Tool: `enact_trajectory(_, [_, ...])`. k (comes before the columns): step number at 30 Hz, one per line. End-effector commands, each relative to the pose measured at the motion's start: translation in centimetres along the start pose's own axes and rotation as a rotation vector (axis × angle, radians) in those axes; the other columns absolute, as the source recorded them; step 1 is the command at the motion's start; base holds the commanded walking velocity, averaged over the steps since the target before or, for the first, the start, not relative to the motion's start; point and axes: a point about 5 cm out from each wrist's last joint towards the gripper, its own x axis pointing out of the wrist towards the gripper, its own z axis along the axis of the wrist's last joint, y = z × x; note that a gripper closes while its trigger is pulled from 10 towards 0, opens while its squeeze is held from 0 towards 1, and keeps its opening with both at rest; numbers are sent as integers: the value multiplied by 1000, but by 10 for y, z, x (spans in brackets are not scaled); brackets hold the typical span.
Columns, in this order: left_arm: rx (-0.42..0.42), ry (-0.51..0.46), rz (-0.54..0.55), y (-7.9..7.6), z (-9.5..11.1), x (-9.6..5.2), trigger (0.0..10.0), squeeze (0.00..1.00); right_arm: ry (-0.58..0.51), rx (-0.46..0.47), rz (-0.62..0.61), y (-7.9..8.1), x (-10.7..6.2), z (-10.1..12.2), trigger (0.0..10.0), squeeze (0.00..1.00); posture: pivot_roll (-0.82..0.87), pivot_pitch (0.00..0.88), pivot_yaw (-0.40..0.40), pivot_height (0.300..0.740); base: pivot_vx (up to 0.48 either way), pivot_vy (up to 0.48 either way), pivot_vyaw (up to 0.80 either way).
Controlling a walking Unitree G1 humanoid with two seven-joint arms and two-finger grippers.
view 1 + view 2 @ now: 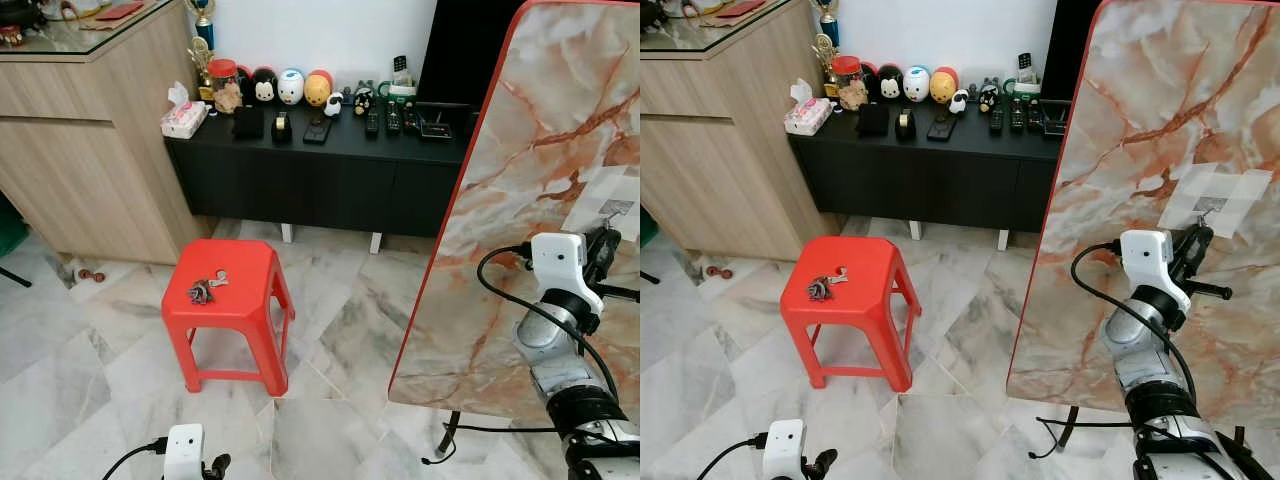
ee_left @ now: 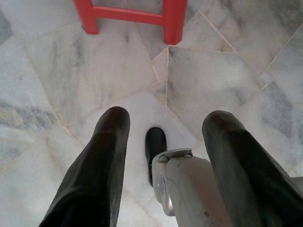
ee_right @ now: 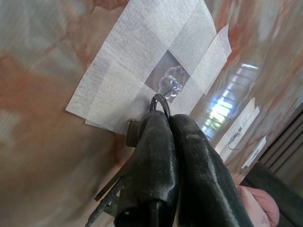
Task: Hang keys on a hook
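A: Keys (image 3: pixel 124 189) hang below the right gripper (image 3: pixel 166 124), pinched by fingers pressed together, ring (image 3: pixel 160 102) at the tips.

B: And the hook (image 3: pixel 171 85)?

A: Just beyond the ring, taped to the marble board (image 1: pixel 1120 150). The left gripper (image 2: pixel 163 151) hangs spread, holding nothing.

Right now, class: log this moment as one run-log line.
phase: hanging | right tool: shut on metal key bunch, ring at clear plastic hook taped to marble-pattern board | left tool: open, idle over floor
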Motion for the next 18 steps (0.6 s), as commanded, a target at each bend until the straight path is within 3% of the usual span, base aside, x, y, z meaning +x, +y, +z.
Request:
enact_trajectory(1, [-24, 14, 7, 1, -6, -2, 10000, 0, -13, 0, -2, 0, 4, 7, 10000, 0, 119, 69, -22, 740, 0, 0, 0])
enact_trajectory(17, [-22, 12, 9, 1, -6, -2, 10000, 0, 40, 22, 72, 8, -2, 1, 10000, 4, 117, 70, -22, 740, 0, 0, 0])
enact_trajectory(18, [-22, 11, 9, 1, -6, -2, 10000, 0, 42, 28, 73, 8, -2, 1, 10000, 1000, 119, 70, -22, 740, 0, 0, 0])
